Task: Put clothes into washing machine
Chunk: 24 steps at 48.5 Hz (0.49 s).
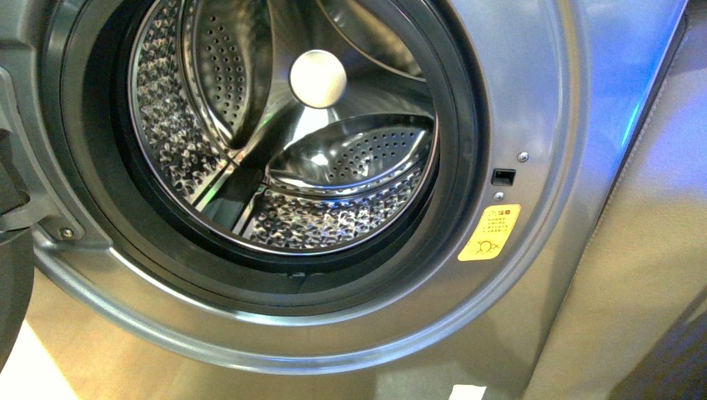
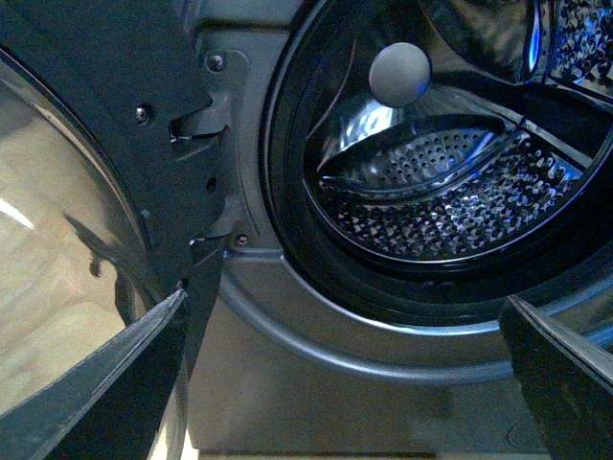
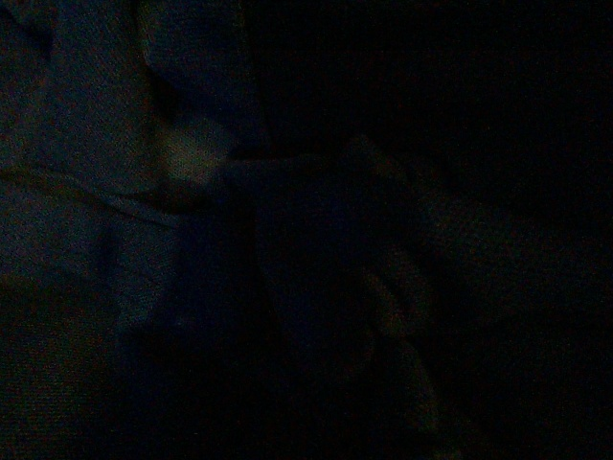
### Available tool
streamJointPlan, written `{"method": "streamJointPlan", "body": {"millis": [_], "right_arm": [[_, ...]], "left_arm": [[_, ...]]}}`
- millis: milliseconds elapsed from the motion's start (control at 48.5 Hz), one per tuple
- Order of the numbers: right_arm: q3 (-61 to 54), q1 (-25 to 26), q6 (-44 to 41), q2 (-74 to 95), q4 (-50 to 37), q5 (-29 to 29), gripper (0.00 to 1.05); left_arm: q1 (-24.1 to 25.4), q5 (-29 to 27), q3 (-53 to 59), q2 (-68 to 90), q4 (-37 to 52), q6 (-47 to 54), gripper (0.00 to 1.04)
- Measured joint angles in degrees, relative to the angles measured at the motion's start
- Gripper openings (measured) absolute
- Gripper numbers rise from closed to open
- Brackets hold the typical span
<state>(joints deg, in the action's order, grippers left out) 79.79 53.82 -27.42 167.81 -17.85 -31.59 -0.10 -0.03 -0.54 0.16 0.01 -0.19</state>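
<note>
The silver-grey washing machine (image 1: 534, 100) fills the front view, its round porthole open. Inside the dark rubber gasket (image 1: 100, 158) is the shiny perforated steel drum (image 1: 333, 217), and no garment shows in it. The machine also shows in the left wrist view (image 2: 287, 383), with the drum (image 2: 450, 201) at the upper right. My left gripper (image 2: 345, 383) is open and empty, its two dark fingers (image 2: 96, 383) wide apart, level with the panel below the porthole. The right wrist view is dark. The clothes show dimly in it, and my right gripper shows in no view.
The open door (image 2: 57, 240) with its glass stands to the left of the porthole, hung on a dark hinge plate (image 2: 115, 77). A yellow sticker (image 1: 488, 233) and the latch slot (image 1: 503, 177) sit on the porthole's right rim. Pale floor (image 1: 50, 367) lies below.
</note>
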Motion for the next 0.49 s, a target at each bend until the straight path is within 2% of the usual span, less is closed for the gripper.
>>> {"method": "streamJointPlan", "body": {"millis": [206,494], "right_arm": [[-8.61,0.37,3.72,-8.74,-7.06,-3.32,0.07],[-22.86,1.46,2.1,-25.33,-19.28,-7.72,0.07]], "left_arm": [[0.0,0.0,0.0,0.0,0.0,0.0,0.98],[0.0,0.0,0.0,0.0,0.0,0.0,0.98]]}}
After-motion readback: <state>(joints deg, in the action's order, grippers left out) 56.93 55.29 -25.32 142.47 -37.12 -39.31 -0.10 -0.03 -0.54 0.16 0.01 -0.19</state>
